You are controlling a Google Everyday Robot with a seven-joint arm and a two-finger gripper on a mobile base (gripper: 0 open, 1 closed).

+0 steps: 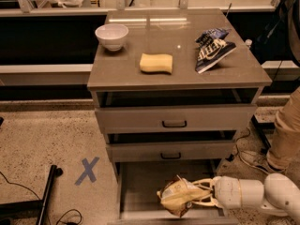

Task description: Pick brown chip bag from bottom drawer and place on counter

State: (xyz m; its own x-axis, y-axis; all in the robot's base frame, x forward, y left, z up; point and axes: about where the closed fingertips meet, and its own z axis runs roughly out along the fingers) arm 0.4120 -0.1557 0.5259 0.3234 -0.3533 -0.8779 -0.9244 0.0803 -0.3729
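Note:
The brown chip bag (177,196) is crinkled, tan-yellow with a dark front, and hangs over the open bottom drawer (140,186) near its front. My gripper (199,195) reaches in from the lower right on a white arm and is shut on the bag's right side, holding it above the drawer floor. The counter (178,46) is the glossy grey-brown top of the cabinet, well above the gripper.
On the counter stand a white bowl (111,35), a yellow sponge (156,63) and a dark blue bag (211,53). Two upper drawers with black handles (174,123) are slightly open. A person's leg (286,135) stands at the right. A blue tape X (87,170) marks the floor.

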